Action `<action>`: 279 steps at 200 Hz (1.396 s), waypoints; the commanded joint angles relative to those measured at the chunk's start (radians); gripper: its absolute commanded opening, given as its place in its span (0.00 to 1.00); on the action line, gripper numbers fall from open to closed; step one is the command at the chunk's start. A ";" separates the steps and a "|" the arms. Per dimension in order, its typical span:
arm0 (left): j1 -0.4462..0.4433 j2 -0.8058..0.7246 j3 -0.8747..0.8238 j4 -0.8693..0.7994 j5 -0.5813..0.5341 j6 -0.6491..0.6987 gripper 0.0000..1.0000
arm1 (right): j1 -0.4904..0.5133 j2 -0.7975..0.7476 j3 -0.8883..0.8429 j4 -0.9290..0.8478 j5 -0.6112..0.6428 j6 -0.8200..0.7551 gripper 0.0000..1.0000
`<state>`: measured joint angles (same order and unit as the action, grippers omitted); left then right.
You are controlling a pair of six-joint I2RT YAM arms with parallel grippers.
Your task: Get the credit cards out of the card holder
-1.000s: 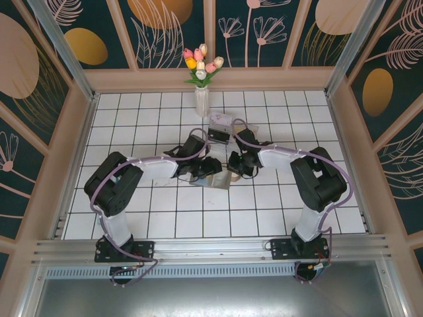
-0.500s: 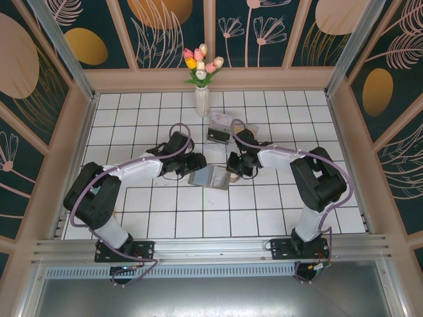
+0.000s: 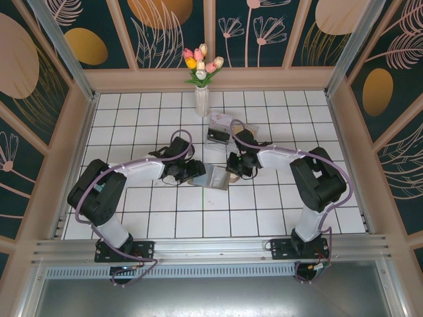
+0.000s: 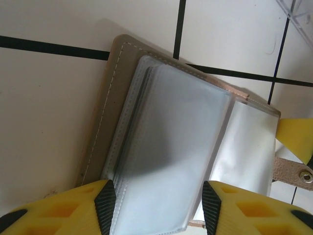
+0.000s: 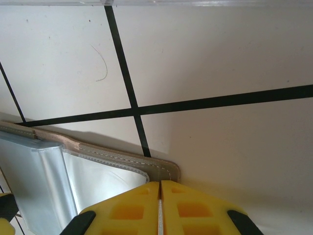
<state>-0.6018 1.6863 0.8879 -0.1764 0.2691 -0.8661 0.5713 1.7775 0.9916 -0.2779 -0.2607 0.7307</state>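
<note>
The card holder (image 3: 215,177) lies open on the tiles, tan cover (image 4: 115,98) down, its stack of frosted plastic sleeves (image 4: 171,156) facing up. A snap tab (image 4: 293,171) sticks out on one side. My left gripper (image 4: 159,210) is open, one finger on each side of the sleeve stack without touching it. It sits at the holder's left edge (image 3: 193,172). My right gripper (image 5: 160,196) is shut, its tips over the holder's corner (image 5: 161,169), at the right edge (image 3: 232,169). The credit cards are hidden; I cannot make any out through the sleeves.
A clear plastic tray (image 3: 219,129) stands just behind the holder, and its corner (image 4: 301,10) shows in the left wrist view. A white vase of tulips (image 3: 201,99) stands further back. Wooden walls ring the tiled floor.
My left gripper drew back to the left off the holder, opened wider, then came back in to its left edge. The right arm has not moved.
</note>
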 commanded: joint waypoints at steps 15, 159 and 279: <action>-0.001 0.021 -0.007 -0.008 0.005 0.022 0.56 | 0.013 0.014 -0.005 -0.015 -0.005 -0.019 0.12; -0.002 0.034 -0.026 0.175 0.219 -0.014 0.55 | 0.015 0.033 0.010 -0.012 -0.014 -0.022 0.12; -0.001 -0.001 0.004 0.112 0.164 0.016 0.57 | 0.015 0.026 0.004 -0.007 -0.012 -0.023 0.12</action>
<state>-0.6014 1.7065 0.8669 -0.0566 0.4343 -0.8673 0.5758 1.7855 0.9920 -0.2764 -0.2607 0.7303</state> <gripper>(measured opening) 0.564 0.121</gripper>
